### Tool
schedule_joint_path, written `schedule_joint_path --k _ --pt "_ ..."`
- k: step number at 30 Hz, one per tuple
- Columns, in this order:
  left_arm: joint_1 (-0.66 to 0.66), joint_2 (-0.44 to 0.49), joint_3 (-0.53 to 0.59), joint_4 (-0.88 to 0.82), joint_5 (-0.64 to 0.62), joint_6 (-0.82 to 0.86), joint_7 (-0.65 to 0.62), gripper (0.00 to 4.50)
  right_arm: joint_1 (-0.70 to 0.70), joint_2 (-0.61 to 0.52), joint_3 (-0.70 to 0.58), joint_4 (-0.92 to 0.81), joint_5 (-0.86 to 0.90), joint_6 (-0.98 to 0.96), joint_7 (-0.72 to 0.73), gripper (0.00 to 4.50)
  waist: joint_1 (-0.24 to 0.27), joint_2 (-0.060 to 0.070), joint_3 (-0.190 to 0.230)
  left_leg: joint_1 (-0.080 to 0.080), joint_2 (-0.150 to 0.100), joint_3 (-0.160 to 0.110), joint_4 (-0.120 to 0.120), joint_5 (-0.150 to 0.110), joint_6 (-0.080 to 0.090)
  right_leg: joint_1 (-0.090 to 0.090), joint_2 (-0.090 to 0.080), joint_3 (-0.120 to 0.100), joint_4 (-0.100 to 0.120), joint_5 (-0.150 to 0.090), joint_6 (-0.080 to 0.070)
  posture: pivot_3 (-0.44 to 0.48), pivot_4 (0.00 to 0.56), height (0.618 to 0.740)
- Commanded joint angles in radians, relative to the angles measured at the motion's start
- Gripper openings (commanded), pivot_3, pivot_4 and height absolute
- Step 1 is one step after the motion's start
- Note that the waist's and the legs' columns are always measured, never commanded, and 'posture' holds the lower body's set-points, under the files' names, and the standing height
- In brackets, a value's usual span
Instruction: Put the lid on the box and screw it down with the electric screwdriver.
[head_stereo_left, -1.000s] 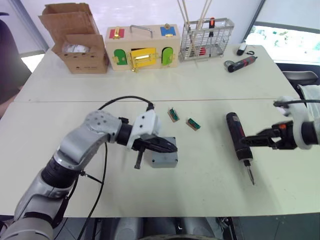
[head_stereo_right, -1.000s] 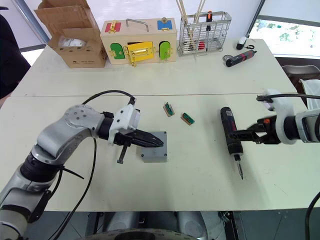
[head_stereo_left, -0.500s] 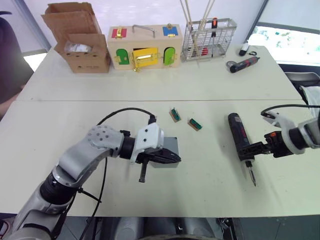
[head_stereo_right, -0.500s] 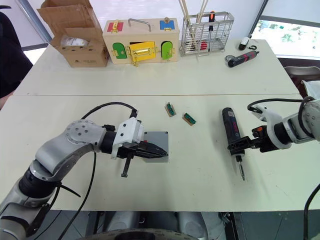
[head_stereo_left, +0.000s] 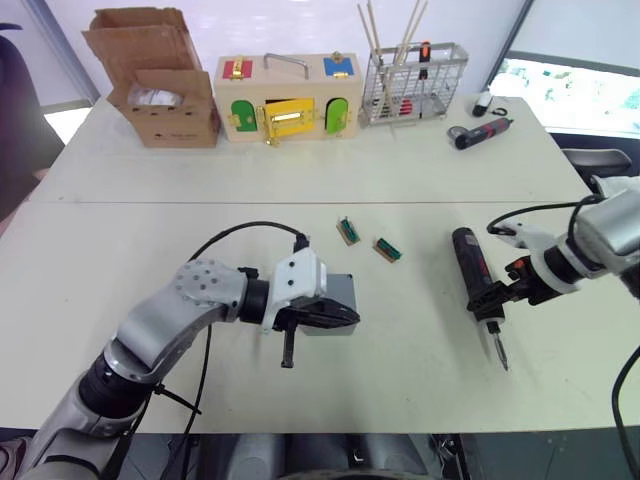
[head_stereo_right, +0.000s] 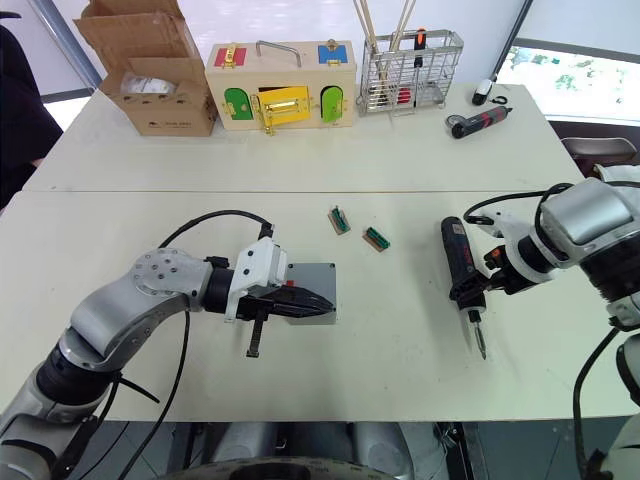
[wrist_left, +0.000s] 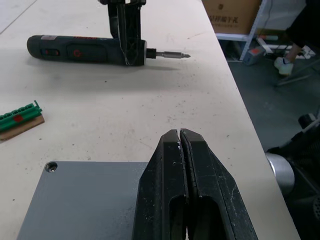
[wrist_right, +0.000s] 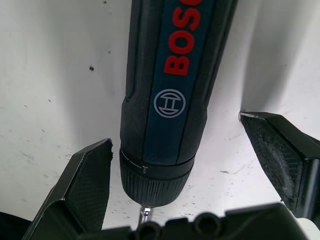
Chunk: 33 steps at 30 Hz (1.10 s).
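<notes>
The grey lid (wrist_left: 85, 200) lies flat near the table's middle, one screw hole showing at a corner; it covers the box, whose front side shows beneath it. My left gripper (head_stereo_left: 352, 318) is shut with nothing in it, its fingers (wrist_left: 165, 190) lying over the lid's right part. To the right, the black electric screwdriver (head_stereo_left: 472, 265) lies on the table with its bit pointing toward me. My right gripper (wrist_right: 175, 135) is open. Its fingers (wrist_right: 90, 175) straddle the screwdriver (wrist_right: 175, 65) just behind the chuck, a gap on each side.
Two small green terminal blocks (head_stereo_left: 348, 230) (head_stereo_left: 387, 249) lie between lid and screwdriver. Along the far edge stand a cardboard carton (head_stereo_left: 160, 85), a wooden latch box (head_stereo_left: 285, 95), a wire basket (head_stereo_left: 415, 80) and a smaller red-and-black driver (head_stereo_left: 480, 130).
My right wrist has turned, and its fingers have come down around the screwdriver. The left gripper stays shut over the lid, barely moved.
</notes>
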Motion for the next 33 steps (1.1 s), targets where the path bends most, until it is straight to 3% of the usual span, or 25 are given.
schedule_joint_path --k 1,4,10,17,23,27,31,33 --pt "0.0 -0.014 0.004 -0.027 -0.002 -0.005 0.018 0.0 0.017 0.054 0.058 0.043 -0.087 -0.034 -0.016 4.49 0.0 -0.003 -0.002 0.003 0.0 0.0 0.0 0.0 0.0 0.003 0.0 0.0 -0.001 0.0 0.0 0.0 0.15 0.74" --pt "0.002 -0.022 -0.005 -0.018 0.008 -0.012 0.028 0.0 0.021 0.099 0.051 0.062 -0.124 -0.011 -0.033 3.41 0.0 -0.01 -0.006 0.01 0.0 0.0 -0.002 -0.001 0.0 0.012 0.0 0.0 -0.004 0.0 0.0 0.0 0.15 0.74" --pt "0.016 -0.029 -0.007 -0.019 0.017 -0.013 0.045 0.0 0.046 0.118 0.028 0.052 -0.148 0.025 -0.027 1.88 0.0 -0.014 -0.008 0.01 0.0 -0.001 -0.002 -0.001 0.0 0.011 -0.001 -0.001 -0.005 0.0 0.0 0.0 0.15 0.74" --pt "0.019 -0.027 0.003 -0.002 0.022 -0.027 0.04 0.0 0.13 0.08 -0.011 -0.044 -0.132 0.058 -0.021 1.8 0.007 -0.014 -0.008 0.01 0.0 -0.002 -0.004 -0.001 0.001 0.012 -0.001 -0.002 -0.008 0.0 0.0 0.0 0.15 0.74" --pt "0.011 -0.008 0.011 0.04 0.037 -0.056 0.01 0.0 0.166 0.079 -0.138 -0.076 -0.119 0.054 -0.032 1.8 0.022 -0.014 -0.009 0.01 0.0 -0.002 -0.007 -0.001 0.001 0.012 -0.001 -0.002 -0.012 0.0 0.0 0.0 0.15 0.74" --pt "0.001 0.02 0.033 0.082 0.038 -0.076 -0.023 0.0 0.102 0.111 -0.353 -0.026 -0.099 0.061 -0.047 1.8 0.012 -0.01 -0.006 0.009 0.0 -0.001 -0.008 -0.001 0.001 0.012 -0.001 -0.001 -0.013 0.0 -0.001 0.0 0.15 0.74" --pt "-0.016 0.049 0.067 0.137 0.033 -0.091 -0.064 0.0 0.041 0.115 -0.568 -0.079 -0.044 0.095 -0.068 1.8 -0.001 0.013 0.005 0.005 0.0 0.001 -0.008 -0.001 0.001 0.005 -0.001 0.001 -0.01 0.001 -0.001 0.0 0.15 0.74" --pt "-0.035 0.063 0.082 0.186 0.038 -0.105 -0.089 0.0 0.007 0.147 -0.717 -0.113 -0.016 0.121 -0.128 1.8 -0.001 0.017 0.005 -0.006 0.0 0.002 -0.006 -0.001 0.001 -0.008 -0.001 0.001 -0.004 0.001 0.0 0.0 0.15 0.74"
